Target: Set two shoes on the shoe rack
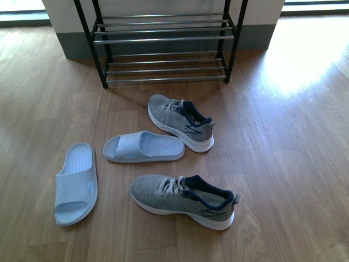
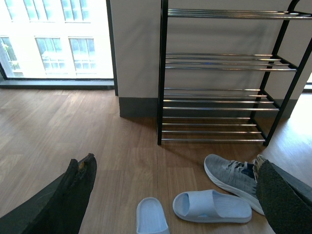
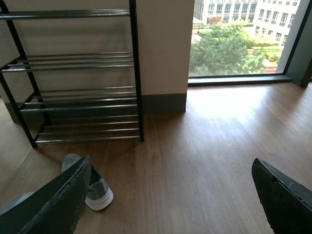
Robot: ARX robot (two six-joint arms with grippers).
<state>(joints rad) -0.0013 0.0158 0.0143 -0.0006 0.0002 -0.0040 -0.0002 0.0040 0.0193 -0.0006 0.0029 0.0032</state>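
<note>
Two grey knit sneakers lie on the wood floor in front of the shoe rack: one close to it, the other nearer me. Left of them lie two pale blue slides. Neither gripper shows in the front view. My left gripper is open above the floor, with a slide, the tip of the other slide and a sneaker below it and the rack beyond. My right gripper is open over bare floor. A sneaker's heel sits beside one finger.
The rack stands against a pale wall with a grey skirting board. Large windows flank that wall. Wood floor stretches to the right of the shoes, brightly sunlit near the window.
</note>
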